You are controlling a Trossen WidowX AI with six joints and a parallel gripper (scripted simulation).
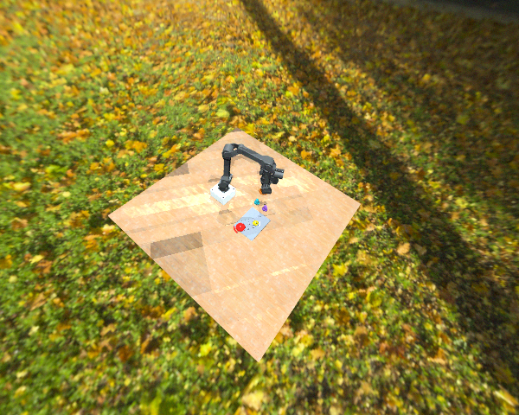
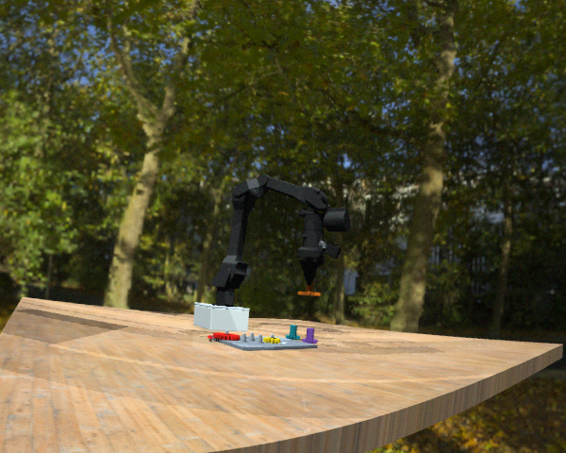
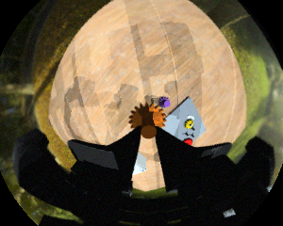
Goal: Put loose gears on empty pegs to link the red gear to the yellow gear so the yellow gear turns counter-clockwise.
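My gripper (image 2: 309,285) (image 3: 148,128) is shut on the hub of an orange gear (image 2: 303,293) (image 3: 157,116), which hangs level high above the table. A teal gear (image 1: 256,201) (image 2: 292,333) and a purple gear (image 1: 265,207) (image 2: 309,336) (image 3: 165,102) stand upright on the table beside the grey board (image 1: 251,236) (image 2: 298,346) (image 3: 191,106); the teal one is hidden in the wrist view. The red gear (image 1: 242,226) (image 2: 225,336) (image 3: 188,141) and the yellow gear (image 1: 255,223) (image 2: 272,340) (image 3: 189,124) sit on the board. Short bare pegs (image 2: 252,337) stand between them.
The white robot base (image 1: 222,194) (image 2: 221,317) (image 3: 141,164) stands on the wooden table (image 1: 259,285) (image 2: 175,390) (image 3: 146,28), to the left of the gears in the top and exterior views. The red arrow (image 1: 235,229) curves beside the red gear.
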